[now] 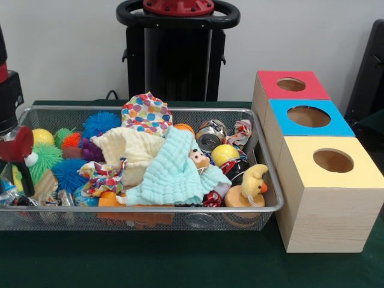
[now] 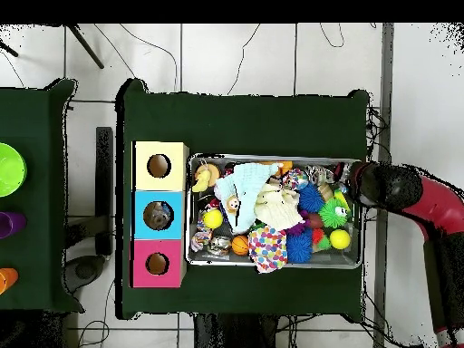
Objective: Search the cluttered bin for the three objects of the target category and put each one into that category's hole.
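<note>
Yellow-topped box (image 1: 329,195) standing nearest on the green bench (image 1: 150,264), blue-topped box (image 1: 309,120) and its hole (image 1: 308,116) sitting behind.

Wire bin (image 1: 144,210) lying beside, holding cloths, spiky balls, cans; crinkly clear plastic piece (image 1: 8,191) lying at its end, claw (image 1: 21,165) hanging beside it, grip state unclear.

You're looking at a silver wire-mesh bin (image 1: 264,207) on a dark green bench (image 1: 150,264). Inside lie a mint-green cloth (image 1: 174,174), a cream cloth (image 1: 135,153), a white cloth with multicoloured spots (image 1: 146,114), blue, green and orange spiky balls, and a yellow ball (image 1: 224,153). The box tops are red (image 1: 267,90), blue (image 1: 282,123) and yellow (image 1: 300,168).
</note>
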`<state>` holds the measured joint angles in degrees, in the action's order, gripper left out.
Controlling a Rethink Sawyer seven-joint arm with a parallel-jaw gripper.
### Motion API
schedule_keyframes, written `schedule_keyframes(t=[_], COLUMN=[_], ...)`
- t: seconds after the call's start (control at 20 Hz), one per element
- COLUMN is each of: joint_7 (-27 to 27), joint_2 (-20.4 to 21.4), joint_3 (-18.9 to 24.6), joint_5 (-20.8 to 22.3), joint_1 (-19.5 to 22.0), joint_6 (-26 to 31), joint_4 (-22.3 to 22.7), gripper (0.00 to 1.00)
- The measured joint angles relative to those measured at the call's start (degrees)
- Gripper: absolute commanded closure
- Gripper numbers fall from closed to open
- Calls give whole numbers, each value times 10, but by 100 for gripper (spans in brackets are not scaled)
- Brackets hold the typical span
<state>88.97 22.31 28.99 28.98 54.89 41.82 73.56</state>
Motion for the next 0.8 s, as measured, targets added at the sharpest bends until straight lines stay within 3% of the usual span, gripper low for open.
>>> schedule_keyframes(t=[0.8], joint_7=[0], joint_2=[-24], joint_3=[9], joint_5=[2], joint_1=[4], joint_6=[0], joint_4=[0], gripper=[0])
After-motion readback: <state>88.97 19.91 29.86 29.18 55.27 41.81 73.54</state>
